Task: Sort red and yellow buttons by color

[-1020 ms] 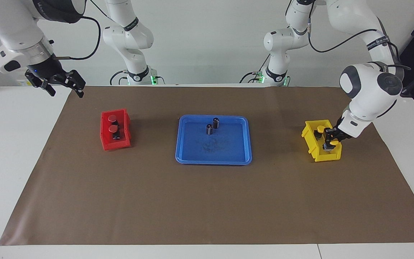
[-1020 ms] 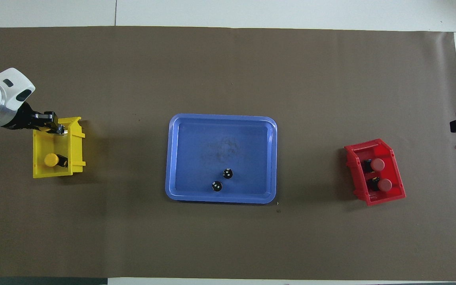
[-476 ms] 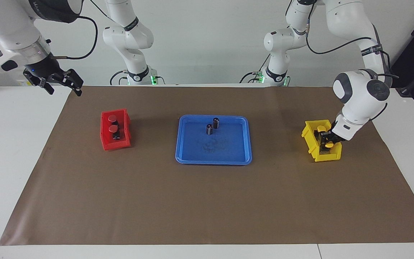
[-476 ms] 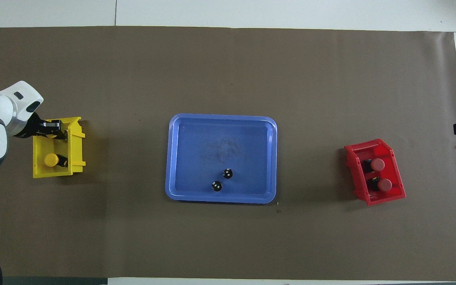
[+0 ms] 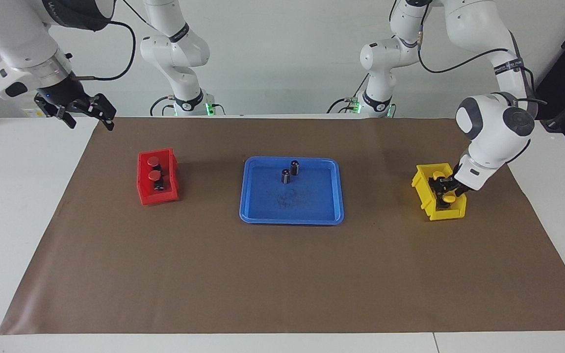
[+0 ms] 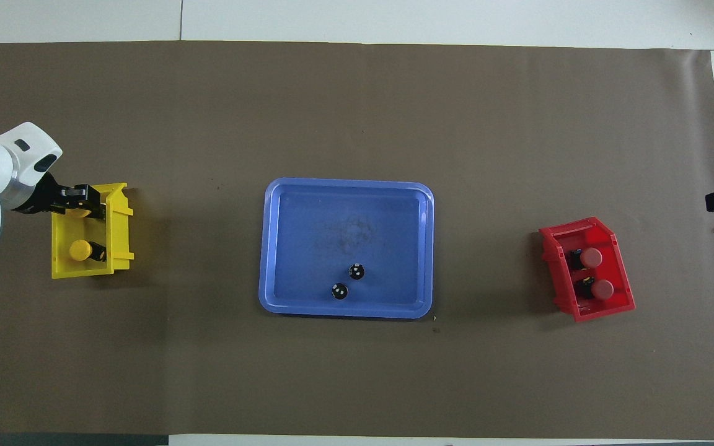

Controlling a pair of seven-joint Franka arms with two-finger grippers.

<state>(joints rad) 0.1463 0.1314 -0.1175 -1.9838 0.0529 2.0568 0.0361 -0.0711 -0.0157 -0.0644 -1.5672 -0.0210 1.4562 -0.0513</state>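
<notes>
Two red buttons (image 5: 153,161) (image 5: 154,175) lie in the red bin (image 5: 157,196) toward the right arm's end of the table. One yellow button (image 5: 438,175) lies in the yellow bin (image 5: 424,193), at the end nearer to the robots. My left gripper (image 5: 446,188) reaches down into that bin, and a second yellow button (image 5: 449,198) sits right at its tip, farther from the robots. In the overhead view this button (image 6: 82,212) is half covered by the left gripper (image 6: 84,201). My right gripper (image 5: 86,112) hangs open and holds nothing, above the table edge past the red bin, where that arm waits.
A blue tray (image 5: 292,218) lies in the middle of the brown mat (image 5: 282,274), between the two bins. Two small dark cylinders (image 5: 286,176) (image 5: 295,167) stand in the tray, on the side nearer to the robots.
My left gripper has come down into the yellow bin with the second yellow button at its tip. The right gripper has only shifted slightly.
</notes>
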